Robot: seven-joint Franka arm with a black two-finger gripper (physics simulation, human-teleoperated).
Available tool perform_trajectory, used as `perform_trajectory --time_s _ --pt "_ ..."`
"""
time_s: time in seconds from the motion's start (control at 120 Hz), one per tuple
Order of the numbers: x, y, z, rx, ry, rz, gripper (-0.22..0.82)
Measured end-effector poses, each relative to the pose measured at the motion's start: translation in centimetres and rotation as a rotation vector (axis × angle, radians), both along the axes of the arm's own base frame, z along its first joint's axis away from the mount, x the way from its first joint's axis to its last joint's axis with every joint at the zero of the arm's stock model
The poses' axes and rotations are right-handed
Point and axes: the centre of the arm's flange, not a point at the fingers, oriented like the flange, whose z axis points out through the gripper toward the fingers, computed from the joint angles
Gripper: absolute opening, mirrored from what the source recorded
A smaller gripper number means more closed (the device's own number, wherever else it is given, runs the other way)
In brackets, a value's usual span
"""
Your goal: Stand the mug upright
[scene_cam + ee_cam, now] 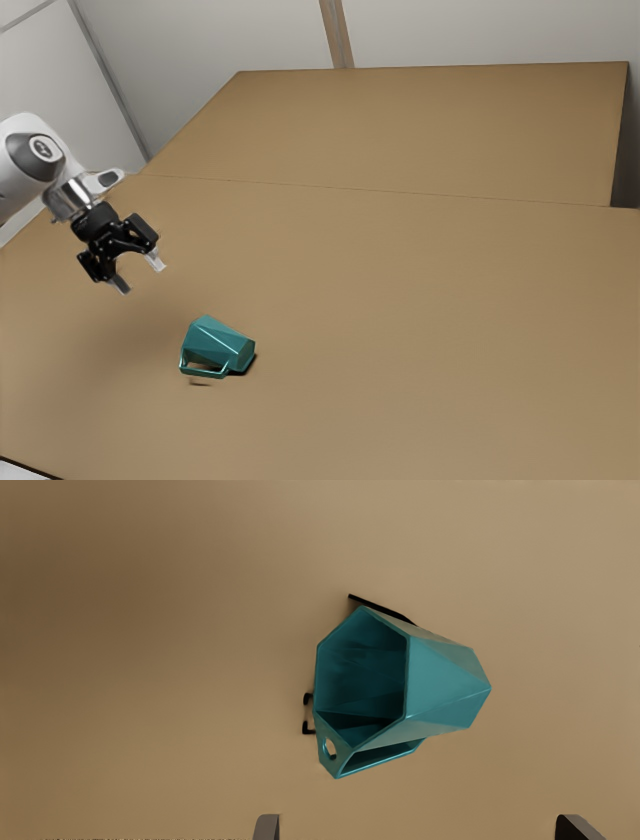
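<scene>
A teal faceted mug [215, 345] lies on its side on the brown table, its handle toward the exterior view's near edge. My gripper [140, 273] hangs above the table, up and to the exterior view's left of the mug, with its fingers spread and nothing between them. Seen from the hand, the mug [440, 680] shows its hollow mouth and, along one side, the looped handle. Both fingertips of the gripper [417, 827] stand wide apart there, clear of the mug.
The brown tabletop [420, 300] stretches around the mug. A seam crosses it farther back, with another brown surface [430, 130] beyond. Pale walls [220, 50] stand behind, and a dark edge runs along the near left corner.
</scene>
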Motion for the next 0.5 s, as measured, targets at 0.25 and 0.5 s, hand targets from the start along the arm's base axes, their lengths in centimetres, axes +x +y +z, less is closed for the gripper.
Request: perform_trajectory --time_s 0.25,0.5 --pt "0.4 -1.4 -5.2 -0.079 0.034 0.040 0.60" --pt "1.5 -7.6 -8.0 -0.142 0.024 -0.023 0.60"
